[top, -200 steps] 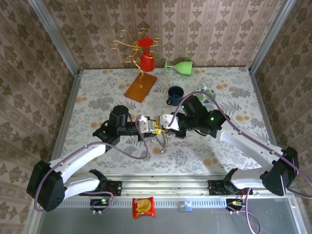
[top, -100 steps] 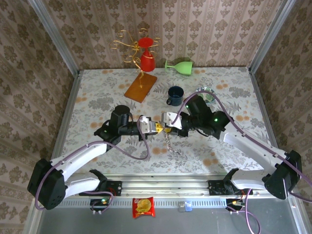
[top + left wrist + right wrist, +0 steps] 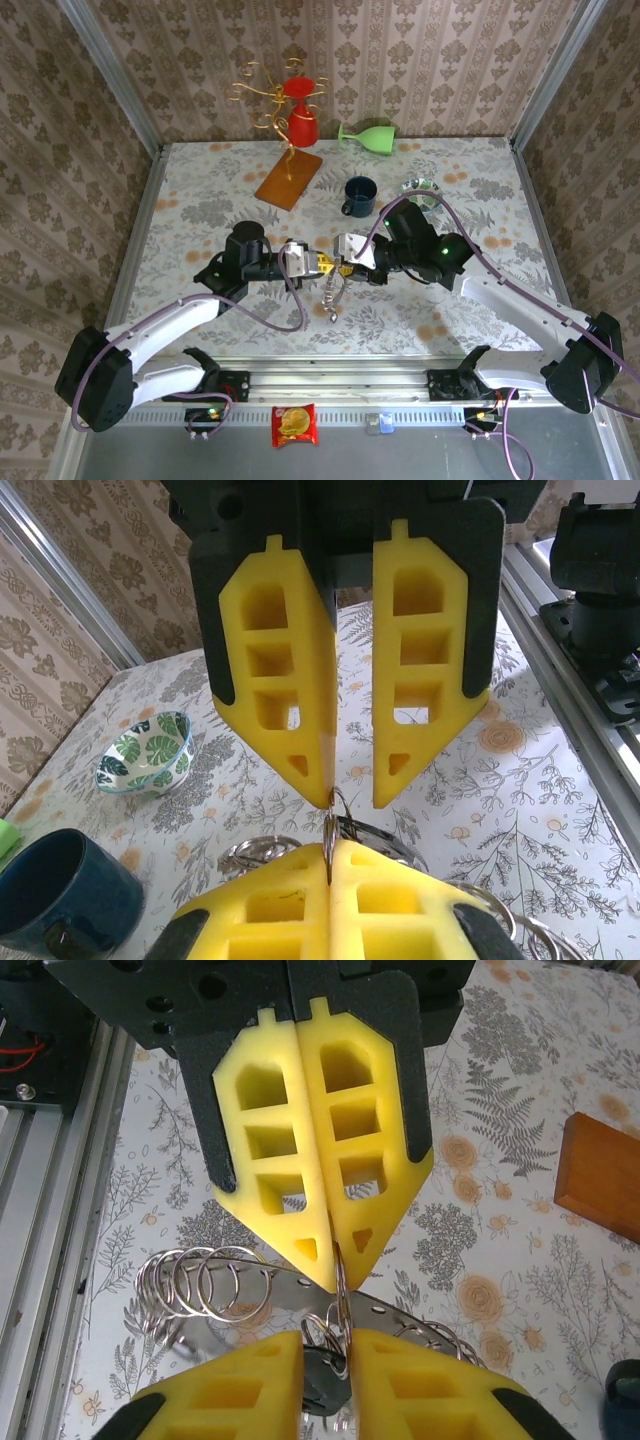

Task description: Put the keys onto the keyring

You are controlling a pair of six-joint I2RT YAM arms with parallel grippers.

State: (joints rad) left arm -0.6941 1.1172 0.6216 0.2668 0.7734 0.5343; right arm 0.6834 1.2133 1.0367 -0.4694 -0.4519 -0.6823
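The keyring (image 3: 290, 1290) is a flat silvery band with small holes, hanging off the table with several wire rings (image 3: 205, 1280) threaded on it. The bunch (image 3: 333, 297) dangles under the two grippers. My left gripper (image 3: 329, 845) is shut on the edge of a thin wire ring (image 3: 334, 802); it enters the right wrist view from the top (image 3: 333, 1260). My right gripper (image 3: 325, 1340) faces it tip to tip, jaws a little apart. That same wire ring lies against one of its fingers, and a key's black head (image 3: 322, 1370) sits in the gap. In the top view the grippers meet at mid-table, left (image 3: 326, 265), right (image 3: 347, 266).
A blue mug (image 3: 359, 196) and a small leaf-patterned bowl (image 3: 421, 190) stand behind the grippers. A gold wire rack with a red glass (image 3: 300, 120) on a wooden base (image 3: 288, 178) and a green glass on its side (image 3: 367, 135) are at the back. A snack packet (image 3: 295, 425) lies beyond the front rail.
My right gripper's jaws have parted from shut. My left gripper has closed fully on the wire ring. The hanging bunch swung right, then back to the left.
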